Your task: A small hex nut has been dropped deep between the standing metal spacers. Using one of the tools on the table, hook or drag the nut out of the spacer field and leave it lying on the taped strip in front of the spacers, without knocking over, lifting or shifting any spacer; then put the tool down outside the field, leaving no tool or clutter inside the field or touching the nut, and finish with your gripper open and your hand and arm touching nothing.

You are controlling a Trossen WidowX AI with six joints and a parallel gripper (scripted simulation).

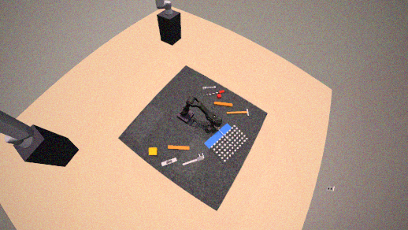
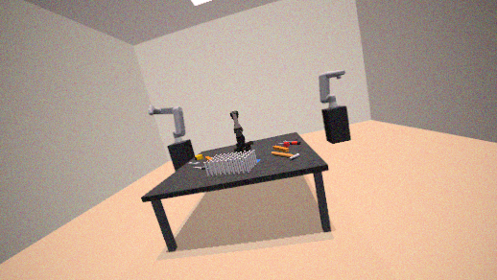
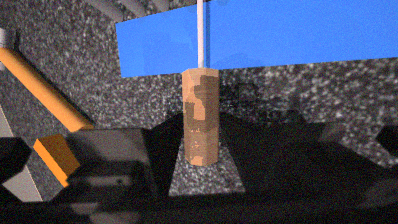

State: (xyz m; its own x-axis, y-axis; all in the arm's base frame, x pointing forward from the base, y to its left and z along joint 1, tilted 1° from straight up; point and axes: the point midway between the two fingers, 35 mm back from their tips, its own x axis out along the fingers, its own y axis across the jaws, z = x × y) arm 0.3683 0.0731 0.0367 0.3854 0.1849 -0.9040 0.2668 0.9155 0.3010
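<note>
The tool's handle seems gripped inside the claw.

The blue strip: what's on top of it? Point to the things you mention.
A thin rod [image 3: 201,35] crosses above the blue strip [image 1: 213,140] [image 3: 300,32], hiding a sliver of it. Whether the rod touches it, I can't tell.

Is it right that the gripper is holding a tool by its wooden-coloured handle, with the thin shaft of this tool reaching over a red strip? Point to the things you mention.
The strip [image 1: 213,141] [image 3: 300,35] is blue, not red, as the wrist view shows. The rest stands.
</note>
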